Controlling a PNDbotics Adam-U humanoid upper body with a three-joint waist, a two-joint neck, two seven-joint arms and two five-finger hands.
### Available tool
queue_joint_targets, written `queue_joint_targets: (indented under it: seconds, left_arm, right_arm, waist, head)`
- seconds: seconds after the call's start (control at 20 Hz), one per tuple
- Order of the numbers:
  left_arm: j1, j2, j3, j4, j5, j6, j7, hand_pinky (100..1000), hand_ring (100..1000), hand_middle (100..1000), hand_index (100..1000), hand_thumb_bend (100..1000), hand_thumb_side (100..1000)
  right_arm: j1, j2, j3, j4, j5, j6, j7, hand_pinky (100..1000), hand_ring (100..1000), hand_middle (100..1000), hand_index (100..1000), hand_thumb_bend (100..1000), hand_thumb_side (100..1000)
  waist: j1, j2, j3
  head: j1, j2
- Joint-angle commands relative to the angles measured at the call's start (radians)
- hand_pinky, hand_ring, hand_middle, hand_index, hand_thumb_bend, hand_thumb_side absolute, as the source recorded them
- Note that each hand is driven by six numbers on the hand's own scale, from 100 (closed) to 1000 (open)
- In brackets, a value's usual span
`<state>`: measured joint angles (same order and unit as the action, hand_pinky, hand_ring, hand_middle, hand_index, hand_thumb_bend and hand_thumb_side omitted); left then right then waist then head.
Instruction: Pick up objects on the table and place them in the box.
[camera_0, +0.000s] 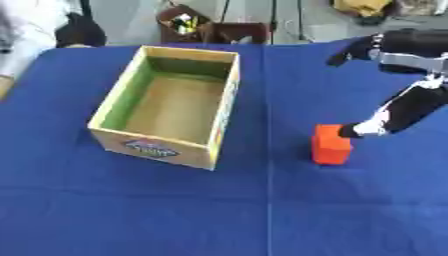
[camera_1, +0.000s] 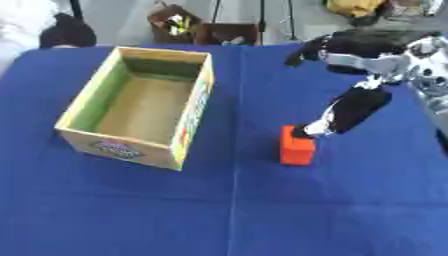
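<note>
Orange block (camera_1: 297, 145) stands upright on the blue table (camera_1: 262, 210), at 3 o'clock from the open box (camera_1: 188, 117). Right hand (camera_1: 337, 116) reaches down from 1 o'clock, fingertips at block's top; grasp state: cannot tell.

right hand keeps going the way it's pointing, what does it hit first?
The orange block. The right hand angles down and to the left, fingertips at or just above the block's top right edge; contact can't be confirmed. The box lies farther left.
</note>
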<state>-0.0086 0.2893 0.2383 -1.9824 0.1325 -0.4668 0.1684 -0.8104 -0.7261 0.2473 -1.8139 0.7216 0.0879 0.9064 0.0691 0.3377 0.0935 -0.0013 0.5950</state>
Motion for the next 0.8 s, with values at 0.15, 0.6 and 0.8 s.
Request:
queue_joint_targets:
  seconds: [0.15,0.6,0.8]
  left_arm:
    - [-0.003,0.016,0.003,-0.018,0.002,-0.002,-0.003,487,678,593,758,357,879]
    - [-0.006,0.019,0.000,-0.018,0.001,-0.002,-0.004,488,680,594,759,358,878]
    - [-0.007,0.019,0.000,-0.018,0.001,-0.002,-0.005,488,681,594,759,356,876]
  right_arm:
    - [-0.012,-0.026,-0.004,0.005,0.008,-0.001,0.001,889,958,871,973,551,476]
    - [-0.018,-0.024,0.037,0.074,0.035,-0.010,0.001,888,956,865,983,530,417]
    - [-0.020,-0.022,0.042,0.086,0.040,-0.014,0.001,886,953,850,985,536,382]
  waist:
    - [-0.003,-0.014,0.001]
    - [-0.004,-0.010,0.002]
    - [-0.004,-0.009,0.002]
  head:
    - [-0.002,-0.011]
    - [-0.009,-0.012]
    - [-0.010,-0.012]
